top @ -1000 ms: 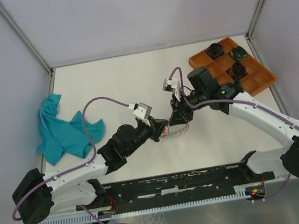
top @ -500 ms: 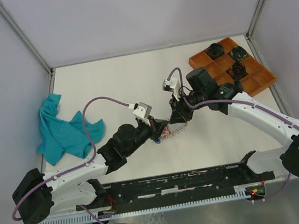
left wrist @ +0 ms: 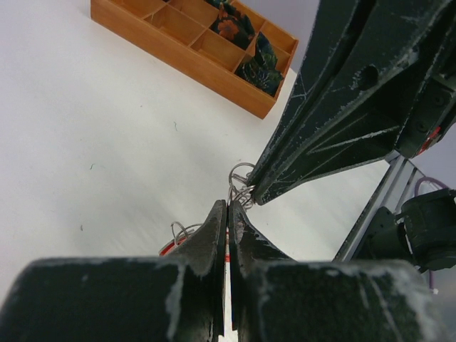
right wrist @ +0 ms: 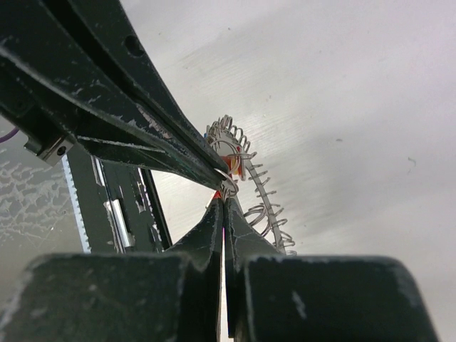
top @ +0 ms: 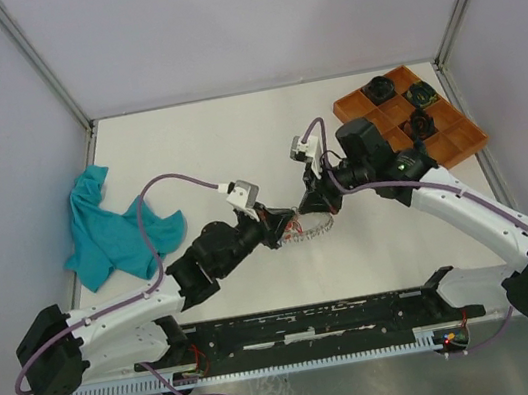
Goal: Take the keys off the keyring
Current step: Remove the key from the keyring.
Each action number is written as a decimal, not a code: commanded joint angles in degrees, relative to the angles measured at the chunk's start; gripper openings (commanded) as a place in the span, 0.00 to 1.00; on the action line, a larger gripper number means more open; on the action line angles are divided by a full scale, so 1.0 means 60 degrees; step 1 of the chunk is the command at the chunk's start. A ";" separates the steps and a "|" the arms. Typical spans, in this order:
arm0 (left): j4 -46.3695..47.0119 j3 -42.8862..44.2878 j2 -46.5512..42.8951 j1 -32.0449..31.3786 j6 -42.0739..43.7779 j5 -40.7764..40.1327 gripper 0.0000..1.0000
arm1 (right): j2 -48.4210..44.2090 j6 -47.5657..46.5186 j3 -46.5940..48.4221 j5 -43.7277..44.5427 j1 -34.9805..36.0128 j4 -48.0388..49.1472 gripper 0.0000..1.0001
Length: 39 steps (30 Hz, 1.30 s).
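The keys were mostly hidden behind the meeting tools; only a red tag peeked out. The keyring was held up above mid-table, its coil partly covered. The left gripper and right gripper each had jaws pressed together at the coil; whether both pinched wire was unclear. A wooden divided tray held dark patterned items in three compartments.

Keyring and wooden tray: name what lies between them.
The right arm and right pincer, shut at the keyring, fill the stretch up to the wooden tray; top view.
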 commanded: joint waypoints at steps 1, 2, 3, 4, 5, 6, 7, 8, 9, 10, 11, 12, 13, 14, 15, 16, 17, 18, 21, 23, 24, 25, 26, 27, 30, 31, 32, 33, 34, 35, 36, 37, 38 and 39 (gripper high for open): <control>0.0845 -0.0076 -0.0501 -0.0006 -0.0577 -0.0569 0.03 | -0.0446 -0.0545 -0.0138 -0.0264 0.0003 0.0483 0.01; 0.0868 -0.0102 -0.0518 -0.0014 -0.0645 -0.0569 0.03 | -0.0466 -0.0612 -0.0177 -0.0240 0.0007 0.0533 0.01; 0.0884 -0.0125 -0.0525 -0.0011 -0.0715 -0.0588 0.03 | -0.0490 -0.0652 -0.0209 -0.0164 0.0004 0.0578 0.01; 0.0890 -0.0152 -0.0523 -0.0007 -0.0788 -0.0634 0.03 | -0.0530 -0.0684 -0.0235 -0.0116 0.0004 0.0622 0.01; 0.0900 -0.0187 -0.0526 -0.0010 -0.0872 -0.0684 0.03 | -0.0560 -0.0732 -0.0278 -0.0075 0.0003 0.0666 0.01; 0.0945 -0.0226 -0.0536 -0.0007 -0.0973 -0.0752 0.03 | -0.0586 -0.0801 -0.0297 -0.0075 0.0003 0.0697 0.01; 0.1005 -0.0277 -0.0540 -0.0014 -0.1095 -0.0828 0.03 | -0.0620 -0.0879 -0.0348 -0.0123 0.0011 0.0752 0.01; 0.1125 -0.0354 -0.0528 -0.0007 -0.1224 -0.0898 0.03 | -0.0654 -0.0995 -0.0423 -0.0248 0.0014 0.0829 0.01; 0.1264 -0.0426 -0.0534 -0.0014 -0.1330 -0.0966 0.03 | -0.0678 -0.1134 -0.0498 -0.0417 0.0012 0.0942 0.01; 0.1366 -0.0503 -0.0548 -0.0007 -0.1420 -0.1040 0.03 | -0.0701 -0.1283 -0.0597 -0.0605 0.0016 0.1039 0.01; 0.1503 -0.0573 -0.0575 -0.0012 -0.1460 -0.1106 0.03 | -0.0712 -0.1439 -0.0693 -0.0795 0.0018 0.1134 0.01; 0.1624 -0.0635 -0.0615 -0.0009 -0.1491 -0.1184 0.03 | -0.0718 -0.1592 -0.0775 -0.0936 0.0018 0.1219 0.01; 0.1737 -0.0689 -0.0690 -0.0003 -0.1494 -0.1270 0.03 | -0.0732 -0.1727 -0.0859 -0.1070 0.0022 0.1292 0.01; 0.1785 -0.0756 -0.0791 0.0005 -0.1470 -0.1389 0.03 | -0.0743 -0.1840 -0.0930 -0.1163 0.0018 0.1363 0.01; 0.1861 -0.0788 -0.0860 0.0004 -0.1430 -0.1439 0.03 | -0.0761 -0.2023 -0.0990 -0.1277 0.0018 0.1412 0.01; 0.1905 -0.0836 -0.0971 0.0008 -0.1385 -0.1523 0.03 | -0.0781 -0.2134 -0.1054 -0.1313 0.0018 0.1486 0.01; 0.1948 -0.0877 -0.1060 0.0005 -0.1359 -0.1553 0.03 | -0.0799 -0.2177 -0.1115 -0.1301 0.0025 0.1574 0.01; 0.1958 -0.0911 -0.1172 0.0008 -0.1332 -0.1595 0.03 | -0.0806 -0.2199 -0.1165 -0.1272 0.0019 0.1646 0.01; 0.1978 -0.0943 -0.1323 0.0006 -0.1227 -0.1667 0.03 | -0.0795 -0.2211 -0.1288 -0.1424 0.0019 0.1823 0.02; 0.1988 -0.0943 -0.1384 0.0022 -0.1163 -0.1698 0.03 | -0.0785 -0.2182 -0.1301 -0.1526 0.0018 0.1808 0.07; 0.2002 -0.0941 -0.1410 0.0023 -0.1121 -0.1703 0.03 | -0.0783 -0.2185 -0.1276 -0.1571 0.0025 0.1759 0.10; 0.2003 -0.0937 -0.1430 0.0023 -0.1077 -0.1709 0.03 | -0.0791 -0.2200 -0.1273 -0.1614 0.0025 0.1689 0.13; 0.2020 -0.0933 -0.1440 0.0021 -0.1000 -0.1699 0.03 | -0.0787 -0.2277 -0.1238 -0.1785 0.0019 0.1543 0.15; 0.2044 -0.0944 -0.1461 0.0019 -0.0939 -0.1692 0.03 | -0.0792 -0.2423 -0.1215 -0.1961 0.0026 0.1406 0.17; 0.2127 -0.0936 -0.1465 0.0012 -0.0785 -0.1577 0.03 | -0.0820 -0.2842 -0.1203 -0.2381 0.0035 0.1096 0.19; 0.2168 -0.0938 -0.1451 0.0013 -0.0744 -0.1519 0.03 | -0.0836 -0.2930 -0.1205 -0.2394 0.0044 0.1029 0.21; 0.2202 -0.0937 -0.1439 0.0014 -0.0687 -0.1435 0.03 | -0.0857 -0.3036 -0.1183 -0.2396 0.0051 0.0929 0.21; 0.2230 -0.0926 -0.1411 0.0018 -0.0596 -0.1368 0.03 | -0.0852 -0.3092 -0.1146 -0.2389 0.0055 0.0836 0.21; 0.2219 -0.0906 -0.1386 0.0019 -0.0519 -0.1315 0.03 | -0.0850 -0.3089 -0.1079 -0.2346 0.0052 0.0753 0.22; 0.2212 -0.0884 -0.1359 0.0013 -0.0396 -0.1228 0.03 | -0.0851 -0.3051 -0.0953 -0.2350 0.0048 0.0651 0.23; 0.2200 -0.0877 -0.1334 0.0022 -0.0278 -0.1170 0.03 | -0.0868 -0.2881 -0.0800 -0.2387 0.0035 0.0551 0.26; 0.2167 -0.0867 -0.1321 0.0023 -0.0208 -0.1124 0.03 | -0.0883 -0.2719 -0.0583 -0.2516 -0.0009 0.0381 0.29; 0.2163 -0.0870 -0.1305 0.0012 -0.0126 -0.1038 0.03 | -0.0920 -0.2622 -0.0377 -0.2706 -0.0066 0.0187 0.33; 0.2141 -0.0853 -0.1292 0.0022 -0.0065 -0.0948 0.03 | -0.0986 -0.2588 -0.0223 -0.2867 -0.0124 0.0007 0.36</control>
